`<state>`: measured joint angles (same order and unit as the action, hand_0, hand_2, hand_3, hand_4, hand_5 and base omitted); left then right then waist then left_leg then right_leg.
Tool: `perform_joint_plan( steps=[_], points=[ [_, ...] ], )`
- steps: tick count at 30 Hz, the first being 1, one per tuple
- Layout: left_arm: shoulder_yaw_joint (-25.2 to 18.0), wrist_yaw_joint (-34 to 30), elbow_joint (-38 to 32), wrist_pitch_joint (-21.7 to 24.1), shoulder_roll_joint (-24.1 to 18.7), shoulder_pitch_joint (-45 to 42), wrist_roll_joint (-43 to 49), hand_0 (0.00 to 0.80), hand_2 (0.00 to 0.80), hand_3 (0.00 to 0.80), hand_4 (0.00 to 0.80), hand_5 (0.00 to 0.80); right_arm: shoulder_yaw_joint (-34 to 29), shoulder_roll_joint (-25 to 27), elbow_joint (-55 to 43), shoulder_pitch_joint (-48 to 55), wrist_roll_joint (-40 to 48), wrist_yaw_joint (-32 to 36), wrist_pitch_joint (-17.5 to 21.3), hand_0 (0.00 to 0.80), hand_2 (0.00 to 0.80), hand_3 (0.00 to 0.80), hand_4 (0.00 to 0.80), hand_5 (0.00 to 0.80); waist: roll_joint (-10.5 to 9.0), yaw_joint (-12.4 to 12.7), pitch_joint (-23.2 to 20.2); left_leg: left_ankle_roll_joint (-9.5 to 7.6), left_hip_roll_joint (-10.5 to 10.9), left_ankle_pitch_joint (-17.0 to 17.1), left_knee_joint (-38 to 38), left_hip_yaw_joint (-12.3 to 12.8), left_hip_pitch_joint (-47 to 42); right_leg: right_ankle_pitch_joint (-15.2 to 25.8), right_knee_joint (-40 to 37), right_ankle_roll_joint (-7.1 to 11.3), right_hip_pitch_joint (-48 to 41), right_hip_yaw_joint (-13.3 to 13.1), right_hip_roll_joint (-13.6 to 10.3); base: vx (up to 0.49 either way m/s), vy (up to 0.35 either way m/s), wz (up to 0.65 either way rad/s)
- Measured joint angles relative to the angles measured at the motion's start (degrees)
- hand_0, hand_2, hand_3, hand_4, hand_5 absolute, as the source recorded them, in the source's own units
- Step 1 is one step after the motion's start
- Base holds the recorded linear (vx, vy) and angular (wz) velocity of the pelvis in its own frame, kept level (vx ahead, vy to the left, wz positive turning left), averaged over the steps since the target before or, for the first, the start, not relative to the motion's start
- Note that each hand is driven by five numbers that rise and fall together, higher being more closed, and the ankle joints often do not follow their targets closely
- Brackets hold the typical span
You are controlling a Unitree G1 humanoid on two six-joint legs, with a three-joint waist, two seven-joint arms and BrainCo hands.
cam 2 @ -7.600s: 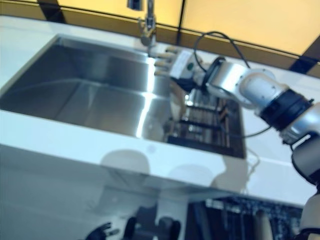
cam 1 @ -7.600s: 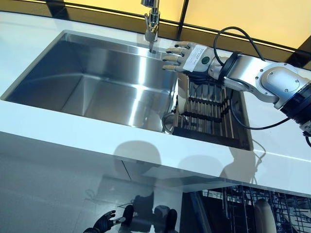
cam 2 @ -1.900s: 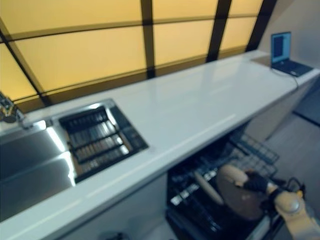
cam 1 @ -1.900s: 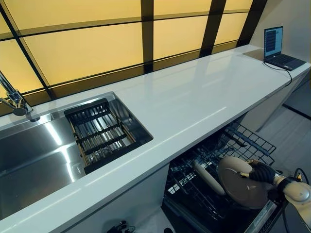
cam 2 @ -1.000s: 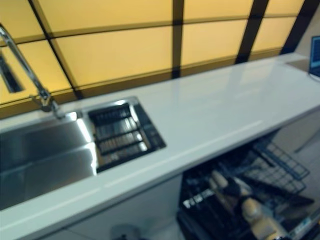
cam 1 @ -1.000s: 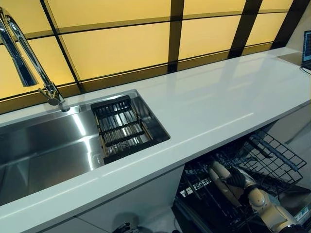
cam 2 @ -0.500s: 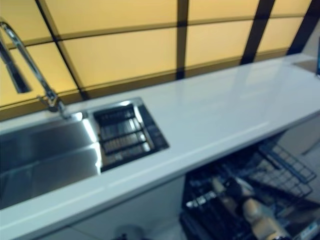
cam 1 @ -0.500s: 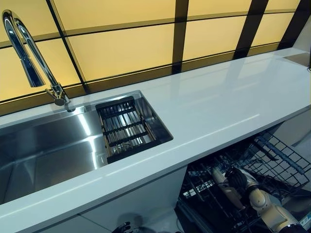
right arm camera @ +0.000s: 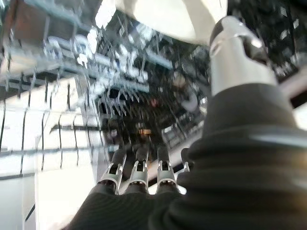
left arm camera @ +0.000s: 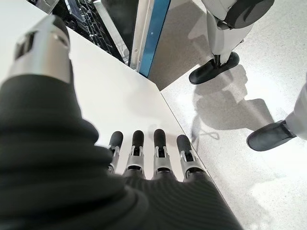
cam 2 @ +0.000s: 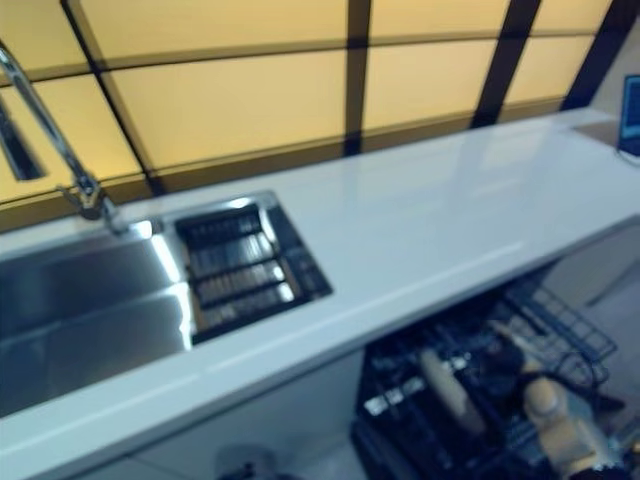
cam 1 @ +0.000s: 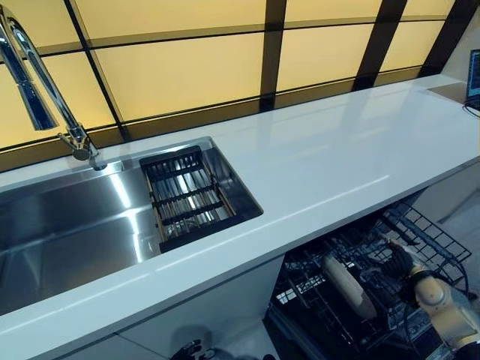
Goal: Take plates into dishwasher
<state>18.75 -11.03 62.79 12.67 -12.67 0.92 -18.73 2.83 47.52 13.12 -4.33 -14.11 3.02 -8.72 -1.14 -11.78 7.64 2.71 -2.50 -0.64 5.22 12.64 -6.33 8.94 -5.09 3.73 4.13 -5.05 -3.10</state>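
Observation:
A pale plate (cam 1: pixel 348 286) stands on edge between the wires of the pulled-out dishwasher rack (cam 1: pixel 420 234) under the white counter. It also shows in the right wrist view (right arm camera: pixel 168 14). My right hand (cam 1: pixel 400 262) is over the rack just to the right of the plate and apart from it. In its wrist view the fingers (right arm camera: pixel 137 165) are straight and hold nothing. My left hand (left arm camera: pixel 148 153) hangs low beside a white cabinet face (left arm camera: pixel 120 96), its fingers straight and empty.
The white counter (cam 1: pixel 330 161) runs above the dishwasher. A steel sink (cam 1: pixel 67 225) with a dark draining rack (cam 1: pixel 184 196) and a tall tap (cam 1: pixel 34 82) is at the left. A laptop (cam 1: pixel 472 75) sits at the counter's far right end.
The right hand held the plate above the rack, set it down between the wires, then let go and drew away to the right. The camera has also shifted.

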Motion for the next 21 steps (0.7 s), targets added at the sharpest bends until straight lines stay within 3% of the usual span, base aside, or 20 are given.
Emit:
perform_joint_plan(
  steps=[5,8,15,21],
  points=[
    [-0.52,0.73,-0.15,-1.49,-0.33,0.50,0.00,0.000,0.000,0.000,0.000,0.000,-2.46,6.75,-1.95,-0.62,2.99,3.03,-2.28,0.000,0.000,0.000,0.000,0.000,-0.34,-0.16,-0.09,0.00,0.03,-0.01,0.02,0.18,-0.29,0.09,0.06,0.09,-0.10,-0.50,0.12,0.006,0.025,-0.04],
    [-2.68,3.02,1.71,-5.95,-0.40,0.66,2.01,0.000,0.000,0.000,0.000,0.000,-4.23,11.10,-1.81,-2.29,4.89,4.04,-3.66,0.000,0.000,0.000,0.000,0.000,-1.06,-0.48,-0.27,0.17,-0.11,-0.15,0.04,0.63,-1.03,0.08,0.01,0.08,-0.63,-0.80,0.33,-0.006,0.050,-0.07],
    [-5.07,5.94,10.71,-18.75,-0.98,1.06,8.43,0.000,0.000,0.000,0.000,0.000,-5.43,14.30,1.38,-2.88,10.42,5.87,-4.29,0.000,0.000,0.000,0.000,0.000,-4.25,-1.65,-3.20,0.40,-0.21,-0.32,0.02,1.38,-1.25,0.09,0.01,0.08,-0.45,-1.52,0.71,-0.022,0.081,-0.06],
    [-5.49,10.67,11.89,-21.21,-1.16,1.61,13.33,0.000,0.000,0.000,0.000,0.000,-5.76,14.30,3.57,-0.87,16.12,8.03,-1.73,0.000,0.000,0.000,0.000,0.000,-6.15,-1.63,-5.17,0.31,0.07,-0.42,0.06,1.97,-1.94,0.15,0.25,0.20,-0.97,-1.96,0.42,-0.023,0.052,-0.05]
  ],
)
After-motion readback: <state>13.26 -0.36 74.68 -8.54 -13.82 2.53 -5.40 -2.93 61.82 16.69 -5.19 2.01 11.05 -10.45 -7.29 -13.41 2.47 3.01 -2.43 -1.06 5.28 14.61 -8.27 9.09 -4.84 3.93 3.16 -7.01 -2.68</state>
